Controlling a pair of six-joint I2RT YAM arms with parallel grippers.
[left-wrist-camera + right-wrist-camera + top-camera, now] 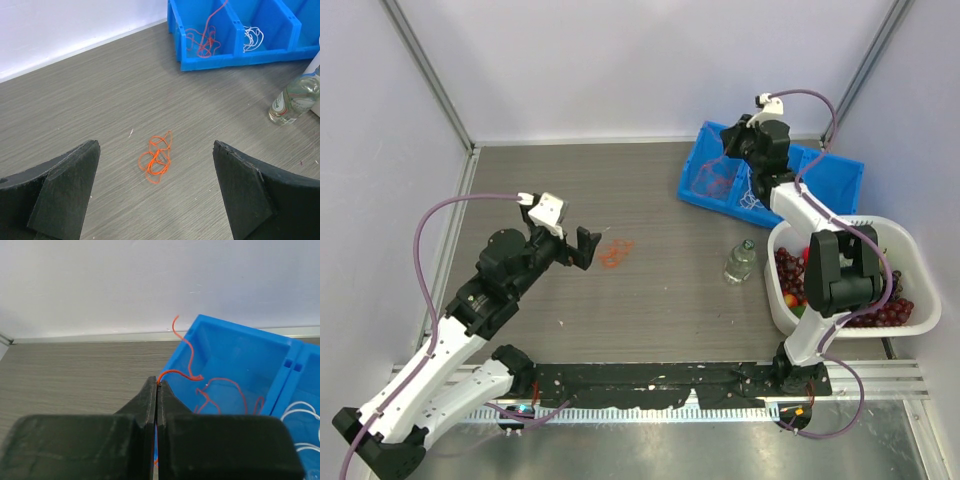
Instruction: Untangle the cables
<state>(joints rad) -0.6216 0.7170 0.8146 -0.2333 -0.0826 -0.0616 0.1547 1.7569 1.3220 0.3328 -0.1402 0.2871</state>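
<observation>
two arms of mine over a grey wood-grain tabletop (75, 100). my right gripper (157, 382) is pinched fully closed on a thin red-orange strand (181, 373), above the left compartment of a blue plastic divided bin (280, 365) at the far right of the table. the strand curls off my fingertips and seems to run on into a loose red-orange tangle (222, 390) in that compartment. thin white cables (300, 410) lie in the compartment beside it. my left gripper (578, 248) hangs with its jaws spread wide, holding nothing, above a small clump of thin red-orange cable (157, 159) lying alone on the tabletop, well apart from the bin. i judge the step in hand to be putting the strand into the bin's left compartment. the next move likely calls for opening my right gripper, so the strand drops into the compartment.
</observation>
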